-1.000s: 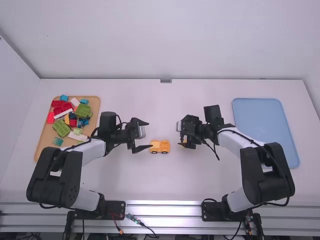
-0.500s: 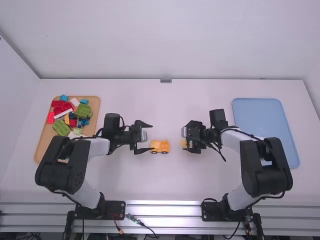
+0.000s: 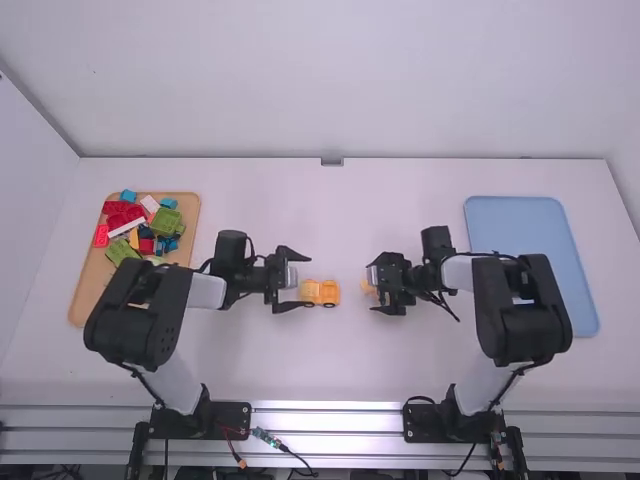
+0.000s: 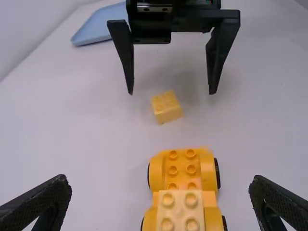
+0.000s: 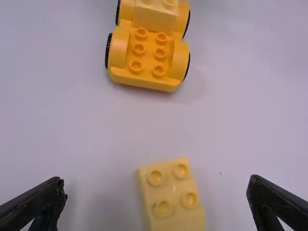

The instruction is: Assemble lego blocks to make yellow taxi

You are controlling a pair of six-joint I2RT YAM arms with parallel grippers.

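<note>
See in the high view a yellow-orange car base (image 3: 329, 292) with black wheels, sitting on the white table (image 3: 340, 365) between the two grippers. Find on the end nearer the left arm a pale yellow block (image 4: 180, 211), set studs-up on top of the base; count six bare studs on the end facing the right arm. Find a second pale yellow block (image 5: 171, 188), loose and apart from the car, lying flat on the table near the right gripper (image 3: 371, 289), with four studs up top (a small thing, and slightly askew to the car). Note the left gripper (image 3: 309, 280) wide open, holding nothing, by the car's block-bearing end, with a gap to either side of it in the left wrist view. Note the right gripper wide open too, likewise holding nothing, with the loose block between the lines of its fingers but touching neither. Spot over to the left a tan tray (image 3: 88, 285) of mixed blocks, among them a red block (image 3: 122, 215) and a green block (image 3: 165, 221), with the left arm reaching across in front of it. Spot to the right a blue tray (image 3: 535, 260), beyond the right arm.
</note>
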